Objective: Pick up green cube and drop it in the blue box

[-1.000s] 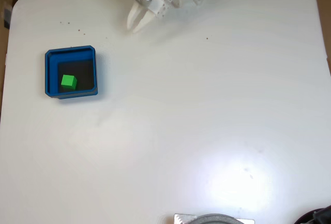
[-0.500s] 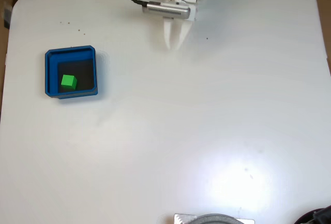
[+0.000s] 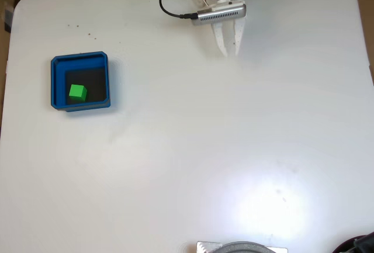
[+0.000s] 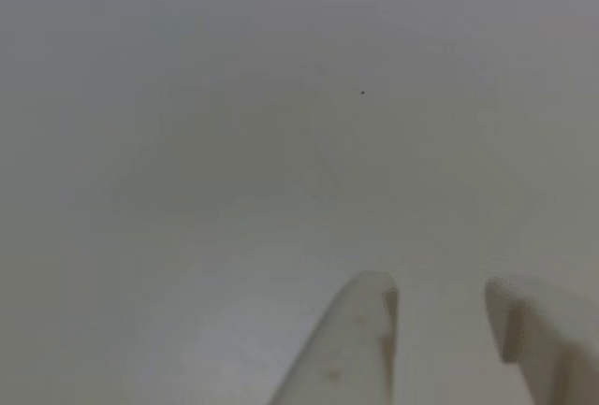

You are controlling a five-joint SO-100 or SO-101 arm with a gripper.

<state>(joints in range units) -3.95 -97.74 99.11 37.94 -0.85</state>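
Surface: smooth white desk (image 3: pixel 234 148) with rounded corners, glare patch near its lower edge.
Cube: small bright green cube (image 3: pixel 77 93) resting on the dark floor of the square blue low-walled box (image 3: pixel 80 82), toward its lower left.
Gripper: white two-finger gripper (image 3: pixel 230 52) at the desk's top edge, well apart from the box, fingers pointing down, narrowly parted, empty (image 4: pixel 438 304).

Table (image 3: pixel 234 148): smooth white surface with a semi-gloss finish; a bright glare patch sits near the lower right of the fixed view. Box (image 3: pixel 56 83): blue, looks like moulded plastic, matt walls, dark matt floor. Cube (image 3: pixel 77 93): bright green, plain smooth faces, looks like plastic. Gripper (image 3: pixel 231 52): white matt plastic fingers (image 4: pixel 360 349), faintly speckled in the other view. Camera housing (image 3: pixel 221 14): silver, metallic look, with a perforated face. Cable (image 3: pixel 169 4): black, smooth sheath.
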